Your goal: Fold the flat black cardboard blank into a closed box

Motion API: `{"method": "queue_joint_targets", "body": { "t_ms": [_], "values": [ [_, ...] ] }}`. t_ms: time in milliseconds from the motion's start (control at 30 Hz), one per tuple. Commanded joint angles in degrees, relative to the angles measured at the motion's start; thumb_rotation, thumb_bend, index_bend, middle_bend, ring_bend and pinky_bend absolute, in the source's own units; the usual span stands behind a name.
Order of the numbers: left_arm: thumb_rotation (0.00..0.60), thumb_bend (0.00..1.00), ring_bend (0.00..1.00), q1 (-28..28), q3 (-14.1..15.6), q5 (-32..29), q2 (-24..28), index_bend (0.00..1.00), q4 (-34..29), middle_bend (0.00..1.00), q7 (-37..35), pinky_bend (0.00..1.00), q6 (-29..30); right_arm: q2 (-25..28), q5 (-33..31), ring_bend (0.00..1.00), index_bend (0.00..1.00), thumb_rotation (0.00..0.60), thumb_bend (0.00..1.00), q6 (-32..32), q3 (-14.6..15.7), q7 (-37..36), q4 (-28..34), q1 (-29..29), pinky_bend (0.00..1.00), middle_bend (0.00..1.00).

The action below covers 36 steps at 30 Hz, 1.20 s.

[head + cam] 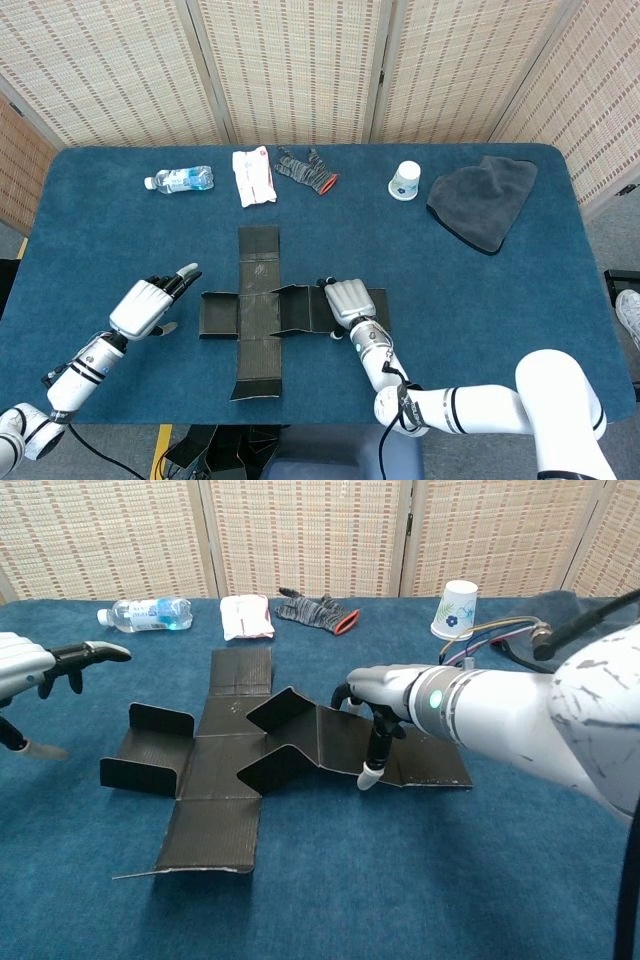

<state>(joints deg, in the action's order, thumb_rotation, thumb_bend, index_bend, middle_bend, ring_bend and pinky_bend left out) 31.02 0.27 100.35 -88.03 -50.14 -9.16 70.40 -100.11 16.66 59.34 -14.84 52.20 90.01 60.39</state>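
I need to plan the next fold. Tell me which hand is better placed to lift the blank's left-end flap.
Left. The left hand hovers open just beside the left-end flap of the cardboard blank, while the right hand rests on the blank's opposite end, pinning it.

Right hand (pixel 385 702) presses fingertips onto black cardboard blank (pixel 270 750); several flaps stand partly raised. Left hand (pixel 30 670) hovers apart, fingers spread.

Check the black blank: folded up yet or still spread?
Mostly spread: the cardboard blank lies flat as a cross, only small side flaps raised; right hand rests on it.
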Motion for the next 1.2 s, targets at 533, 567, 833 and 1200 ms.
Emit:
{"method": "queue_joint_targets", "body": {
  "t_ms": [533, 567, 833, 1200],
  "values": [
    [0.6, 0.0, 0.34, 2.9, 1.6, -2.0, -9.4, 0.0, 11.4, 0.0, 0.3, 0.5, -2.2, 1.4, 2.1, 0.8, 0.26, 0.6, 0.14, -1.0, 1.8, -4.2, 0.6, -0.2, 1.0, 0.28],
    [0.6, 0.0, 0.34, 2.9, 1.7, -2.2, -9.7, 0.0, 11.7, 0.0, 0.3, 0.51, -2.4, 1.5, 2.2, 0.8, 0.26, 0.6, 0.14, -1.1, 1.9, -4.4, 0.6, -0.2, 1.0, 0.28],
    [0.6, 0.0, 0.34, 3.0, 1.7, -3.5, -10.3, 0.0, 8.7, 0.0, -4.7, 0.51, -1.6, 1.6, 3.6, 0.8, 0.26, 0.6, 0.14, -1.5, 2.2, -6.3, 0.7, -0.2, 1.0, 0.28],
    [0.6, 0.0, 0.34, 4.5, 0.8, -5.0, -9.6, 0.0, 0.6, 0.0, -11.5, 0.52, -1.7, 1.5, 7.6, 0.8, 0.26, 0.6, 0.14, -1.6, 3.3, -7.4, 0.9, 0.3, 1.0, 0.29]
  ]
}}
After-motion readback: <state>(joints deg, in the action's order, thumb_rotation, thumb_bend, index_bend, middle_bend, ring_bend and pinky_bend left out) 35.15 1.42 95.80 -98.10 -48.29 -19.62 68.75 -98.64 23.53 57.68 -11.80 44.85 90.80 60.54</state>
